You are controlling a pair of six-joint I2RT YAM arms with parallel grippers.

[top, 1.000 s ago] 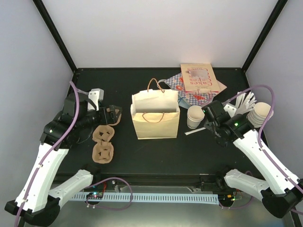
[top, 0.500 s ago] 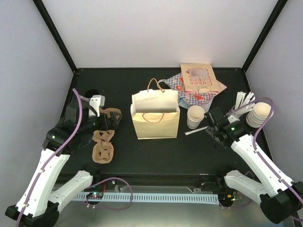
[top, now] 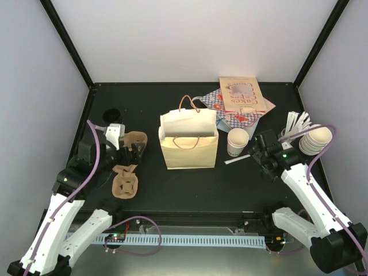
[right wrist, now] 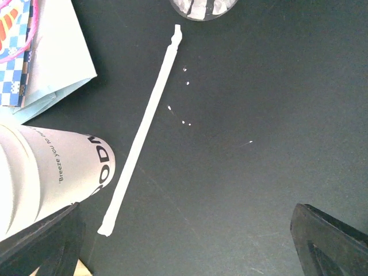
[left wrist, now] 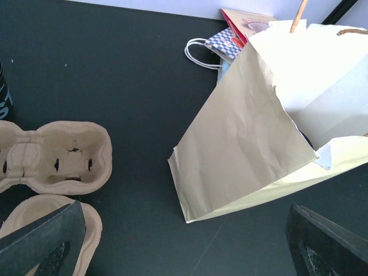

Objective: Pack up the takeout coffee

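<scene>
Both claws stand spread wide with nothing between the fingers. The left gripper [left wrist: 184, 246] hangs by brown moulded-cardboard cup carriers [left wrist: 54, 152], and the right gripper [right wrist: 184, 244] hangs beside a lidless cream paper cup [right wrist: 46, 172]. The tabletop [top: 172, 103] is matte black, boxed in by pale walls [top: 190, 40] and black corner posts [top: 66, 43]. A tan paper bag with twine handles [top: 190, 150] stands upright at the centre. The takeout coffee [top: 111, 113], a small cup under a round black plastic lid, sits at the far left, well apart from the bag. Only the overhead view shows its lid. The left wrist view shows the bag's creased side and pale inside. The right wrist view shows black lettering on the lidless cup and a long thin white strip [right wrist: 141, 132] just beside it.
</scene>
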